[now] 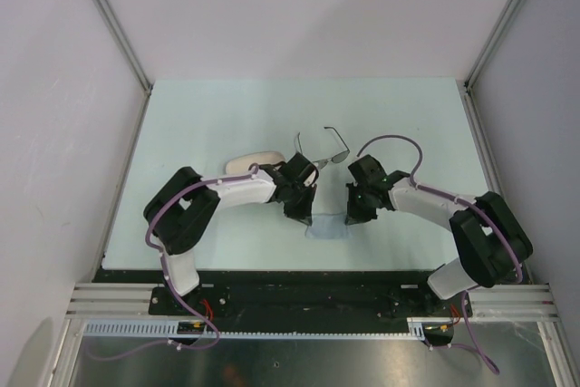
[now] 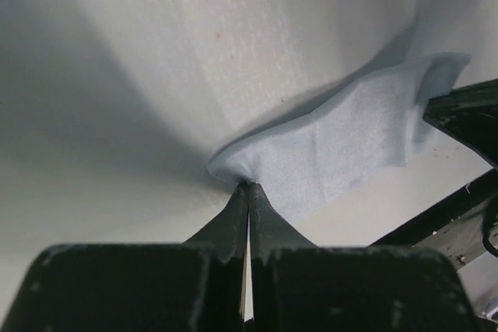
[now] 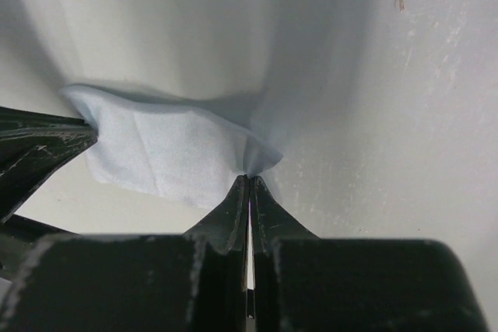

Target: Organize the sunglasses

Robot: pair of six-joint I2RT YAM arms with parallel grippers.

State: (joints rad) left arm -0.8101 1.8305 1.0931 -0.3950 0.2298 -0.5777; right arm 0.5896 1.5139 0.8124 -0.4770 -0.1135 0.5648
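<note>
The left gripper [image 2: 247,188] has its jaws pressed together on one corner of the cloth [image 2: 350,141]. The right gripper [image 3: 249,180] is pinched the same way on another corner, and the cloth spans the gap between them, rumpled. The sunglasses [image 1: 335,158] are in neither grip. They lie on the table [image 1: 208,115] just beyond both grippers, away from the bases. Their front runs roughly left to right, with the temples open and pointing away. The left wrist looks slightly nearer to them. The case [image 1: 249,163] sits just left of them. I judge that the cloth must travel away from the bases to reach them.
</note>
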